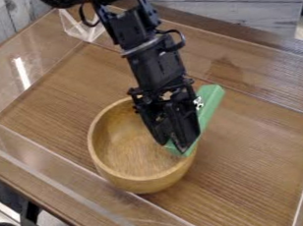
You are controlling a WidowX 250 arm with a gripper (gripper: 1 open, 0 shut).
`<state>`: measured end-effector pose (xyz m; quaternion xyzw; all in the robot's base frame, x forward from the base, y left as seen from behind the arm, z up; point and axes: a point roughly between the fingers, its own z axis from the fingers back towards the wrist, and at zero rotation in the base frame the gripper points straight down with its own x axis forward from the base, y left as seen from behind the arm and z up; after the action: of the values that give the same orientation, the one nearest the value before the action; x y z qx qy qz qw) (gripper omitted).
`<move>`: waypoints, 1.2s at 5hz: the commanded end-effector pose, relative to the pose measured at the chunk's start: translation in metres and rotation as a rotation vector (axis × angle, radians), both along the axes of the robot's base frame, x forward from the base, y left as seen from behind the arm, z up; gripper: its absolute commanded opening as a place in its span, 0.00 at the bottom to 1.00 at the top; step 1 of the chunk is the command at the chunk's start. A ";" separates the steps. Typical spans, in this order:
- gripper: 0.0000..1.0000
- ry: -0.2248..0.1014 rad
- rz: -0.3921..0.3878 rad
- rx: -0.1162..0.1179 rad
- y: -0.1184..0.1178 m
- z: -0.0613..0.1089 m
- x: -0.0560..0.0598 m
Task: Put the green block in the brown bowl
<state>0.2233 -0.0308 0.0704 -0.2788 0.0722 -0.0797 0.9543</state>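
Over the bowl's right rim: the black, jointed robot claw, reaching down from the top of the view, its fingers closed on the block.

Green block: flat, elongated, matte bright green block, tilted, one end sticking up and out past the right side of the claw, the lower end partly hidden behind the black fingers. It looks held between them, though the dark parts cover the exact contact.

Brown bowl: round, light brown wooden bowl with a thick rim and deep walls, upright on the wooden tabletop, its inner floor bare where it shows.

Done: block gripped and, as far as I can judge, lifted and brought to the bowl's edge. Much of its visible length lies to the right of the opening.

Left: shift the block inward until it is well over the opening, lower it a little, then open the claw and draw clear.

Progress: most of the way, I would say; the release remains.

Risk: let go here, the block could catch on the rim and tip outside onto the tabletop.
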 end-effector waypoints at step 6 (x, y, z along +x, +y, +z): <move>0.00 0.011 -0.027 -0.011 -0.001 0.013 0.005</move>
<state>0.2194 -0.0323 0.0732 -0.2907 0.1029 -0.0805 0.9479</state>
